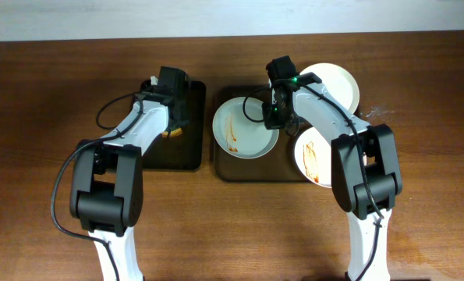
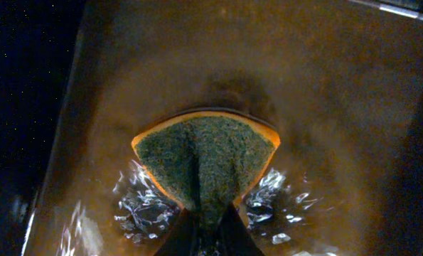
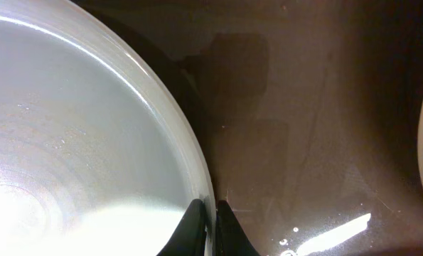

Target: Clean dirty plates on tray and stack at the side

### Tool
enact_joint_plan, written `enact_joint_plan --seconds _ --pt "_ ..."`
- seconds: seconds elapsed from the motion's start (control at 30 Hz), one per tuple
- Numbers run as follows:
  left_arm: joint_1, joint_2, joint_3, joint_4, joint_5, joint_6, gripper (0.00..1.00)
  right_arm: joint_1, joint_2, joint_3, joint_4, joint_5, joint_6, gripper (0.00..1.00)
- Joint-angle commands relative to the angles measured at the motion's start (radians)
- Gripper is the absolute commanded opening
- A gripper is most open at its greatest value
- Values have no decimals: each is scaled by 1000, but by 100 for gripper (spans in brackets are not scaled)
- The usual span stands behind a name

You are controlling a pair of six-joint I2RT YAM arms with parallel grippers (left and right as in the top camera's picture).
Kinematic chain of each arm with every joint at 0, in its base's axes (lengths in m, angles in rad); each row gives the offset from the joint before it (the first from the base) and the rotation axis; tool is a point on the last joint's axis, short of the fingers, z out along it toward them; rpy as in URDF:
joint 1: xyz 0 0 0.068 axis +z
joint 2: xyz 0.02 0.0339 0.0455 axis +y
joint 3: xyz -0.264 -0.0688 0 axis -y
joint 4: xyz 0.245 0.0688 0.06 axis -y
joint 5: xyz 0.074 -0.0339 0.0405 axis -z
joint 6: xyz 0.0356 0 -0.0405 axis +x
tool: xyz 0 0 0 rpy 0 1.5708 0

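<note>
A white plate (image 1: 246, 128) smeared with brown sauce lies at the left of the dark right tray (image 1: 224, 170). My right gripper (image 1: 277, 117) is shut on that plate's right rim; the right wrist view shows the fingers (image 3: 210, 212) pinching the rim (image 3: 90, 142). A second dirty plate (image 1: 313, 155) lies at the tray's right. A clean white plate (image 1: 334, 84) sits on the table behind. My left gripper (image 1: 172, 125) is shut on an orange sponge with a green scouring face (image 2: 205, 160), pressed onto the wet left tray (image 2: 325, 92).
The left tray (image 1: 169, 160) is dark and holds water droplets (image 2: 143, 206) around the sponge. Both arms' bases stand at the table's near edge. Bare wooden table (image 1: 44, 117) lies to the far left and far right.
</note>
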Motion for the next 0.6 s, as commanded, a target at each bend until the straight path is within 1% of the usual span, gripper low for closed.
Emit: enact_joint_plan --seconds 0.0,0.03,0.13,0.2,0.27,0.33,0.4,0.43,0.57 --pt "-1 -2 38 -75 85 90 0 25 32 -27 0 -26 -6 4" --pt "-1 -15 81 -140 101 115 0 25 32 -27 -2 -44 -2 4" --pt "-1 -53 206 -311 199 244 0 22 32 -27 0 -48 39 4" --pt "-5 -68 249 -364 260 288 0 22 32 -27 -3 -74 38 4" --pt "-16 -71 263 -355 357 290 0 22 32 -27 -3 -89 38 4" --pt "-38 -68 261 -322 400 290 0 21 32 -27 -3 -100 38 4" --pt "-80 -65 253 -272 402 290 0 14 32 -27 -11 -99 44 4" --pt "-106 -63 242 -250 400 290 0 -1 32 -26 -34 -99 69 4" --pt "-156 -42 229 -205 397 288 0 -87 30 -26 -97 -96 111 4"
